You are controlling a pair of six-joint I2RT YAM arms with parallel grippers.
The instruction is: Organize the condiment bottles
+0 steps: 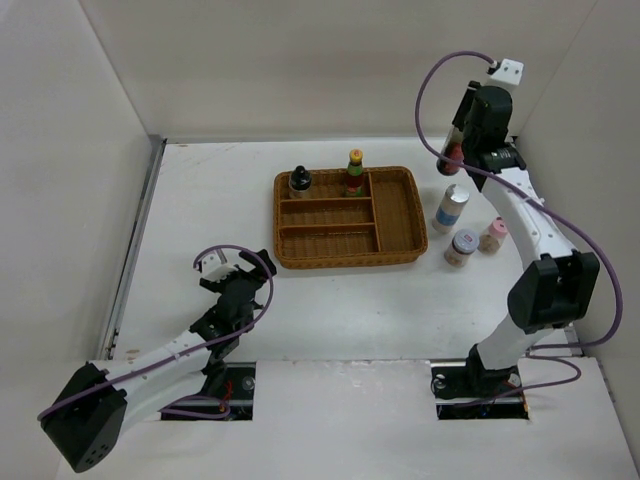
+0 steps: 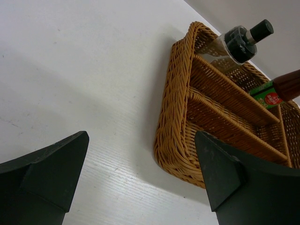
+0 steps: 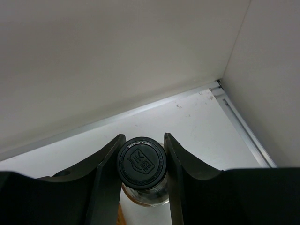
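Observation:
My right gripper [image 1: 455, 140] [image 3: 143, 139] is shut on the black cap of a glass bottle [image 3: 140, 161] [image 1: 452, 155], at the far right of the table near the back wall. A dark black-capped bottle [image 1: 299, 180] [image 2: 236, 42] and a yellow-capped red-green bottle [image 1: 355, 172] [image 2: 276, 91] stand in the back row of the wicker tray [image 1: 400, 255] [image 2: 178, 117]. Right of the tray stand a blue-white cylinder [image 1: 450, 208], a white-lidded jar [image 1: 461, 247] and a pink-lidded shaker [image 1: 492, 236]. My left gripper [image 1: 235, 270] [image 2: 140, 136] is open and holds nothing, low over the table left of the tray's near corner.
White walls close the table at the back and on both sides, with a metal rail [image 3: 243, 126] along the right wall. The tray's front compartments [image 1: 325, 240] hold nothing.

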